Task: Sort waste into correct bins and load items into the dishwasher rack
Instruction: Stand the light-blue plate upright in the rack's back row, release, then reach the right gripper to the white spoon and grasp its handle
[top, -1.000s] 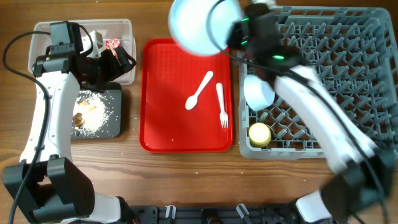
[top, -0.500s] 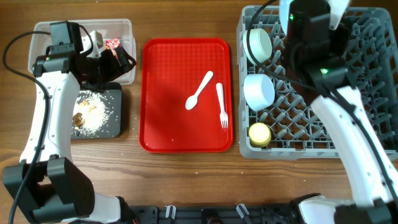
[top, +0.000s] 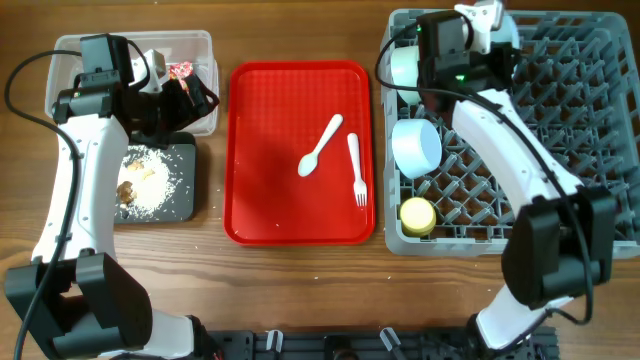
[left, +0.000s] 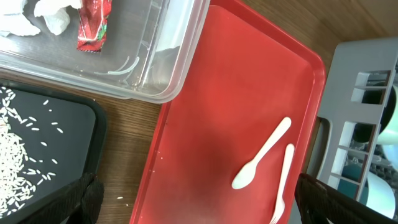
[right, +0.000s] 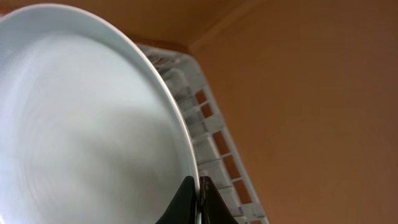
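Right gripper (right: 198, 202): clamped on rim of pale blue plate (right: 81, 124), at far side of dishwasher rack (top: 580, 120).
Left gripper (left: 198, 186): jaws wide apart, empty, over near corner of clear tub (left: 180, 68).
White spoon (top: 320, 145), white fork (top: 356, 170): side by side on red tray (top: 260, 200).
Red wrapper (left: 93, 28): inside clear tub.
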